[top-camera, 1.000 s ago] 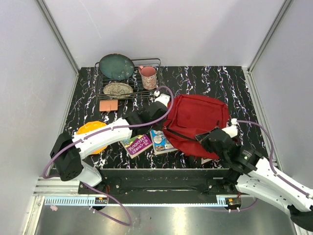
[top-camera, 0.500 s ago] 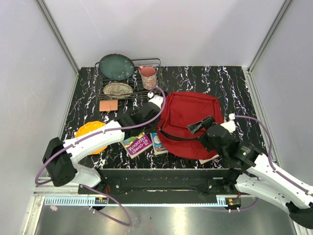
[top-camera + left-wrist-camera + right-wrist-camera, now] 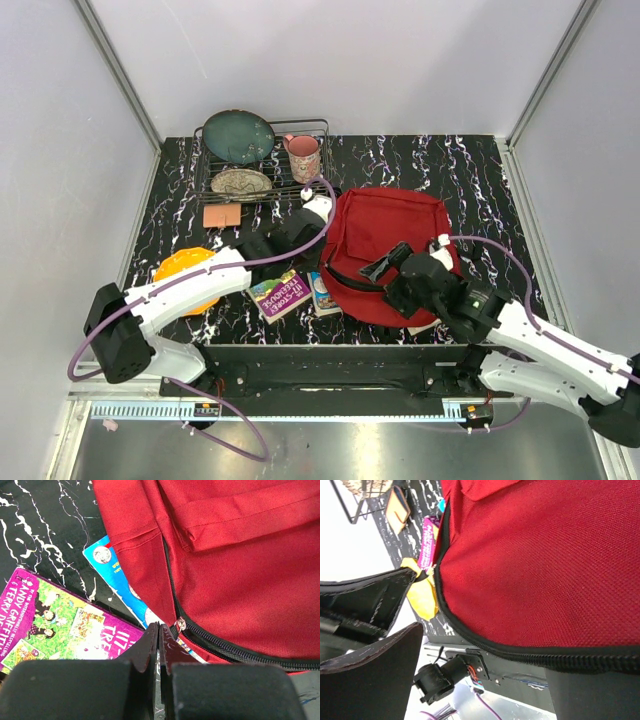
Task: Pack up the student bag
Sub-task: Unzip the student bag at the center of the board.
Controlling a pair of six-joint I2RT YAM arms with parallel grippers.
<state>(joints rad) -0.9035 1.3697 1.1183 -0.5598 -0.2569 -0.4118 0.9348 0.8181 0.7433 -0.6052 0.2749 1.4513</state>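
Now, with left pincer (image 3: 159,631) clenched beside the zip pull (image 3: 179,625), the released right pincer (image 3: 386,262) should steady the bag (image 3: 400,220) first.

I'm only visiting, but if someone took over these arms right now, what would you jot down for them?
Left gripper: shut, tips beside the zip pull of the student bag; a grip on it cannot be told.
Right gripper: open, above the bag's front, holding nothing.
Bag lies flat; purple book beside it, blue book partly under its edge.
Done: nothing visibly packed.
To do: probably open the zip, then put the books in.
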